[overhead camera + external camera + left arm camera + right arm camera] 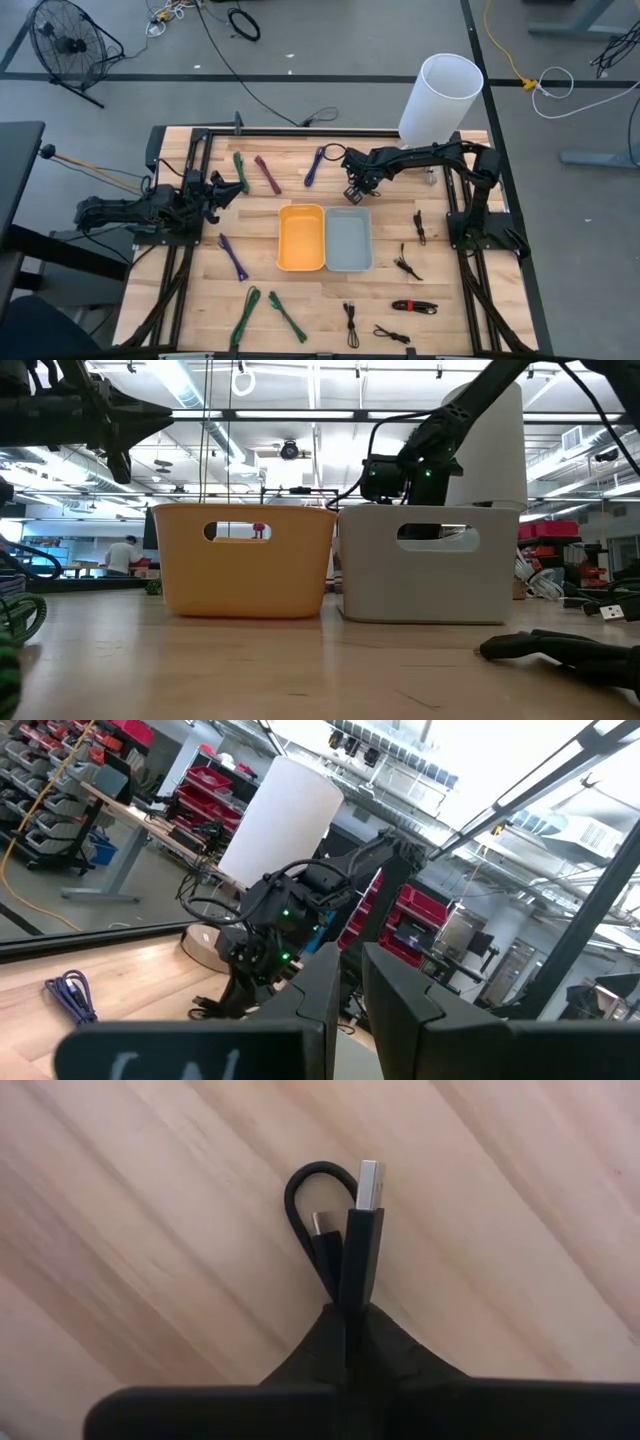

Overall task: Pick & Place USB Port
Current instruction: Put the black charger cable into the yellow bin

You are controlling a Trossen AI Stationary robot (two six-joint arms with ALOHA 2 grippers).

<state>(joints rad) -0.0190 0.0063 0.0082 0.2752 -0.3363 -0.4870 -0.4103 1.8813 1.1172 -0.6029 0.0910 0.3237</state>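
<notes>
My right gripper (356, 192) hangs over the table just beyond the grey bin's (348, 240) far wall, shut on a short folded black USB cable (345, 1230). The cable's silver USB-A plug (368, 1184) and a small loop (305, 1180) stick out past the fingertips. The low view shows this gripper (385, 482) above and behind the grey bin (430, 565). An orange bin (301, 238) stands against the grey bin's left side. My left gripper (215, 190) waits, slightly open and holding nothing, near the table's left edge. My right gripper pinches the folded black cable between its two fingers, on the black plug body (358, 1270) and the strands beside it, several strands together. The fingers come from above, pointing down. The cable is lifted clear of the wood, with its plug and loop sticking out below the fingertips.
Loose cables lie around the bins: green (240, 172), maroon (268, 174) and purple (315, 165) on the far side, purple (233, 258) and green (262, 310) at the near left, several black ones (412, 305) at the near right. A white cylinder (438, 98) stands at the far edge.
</notes>
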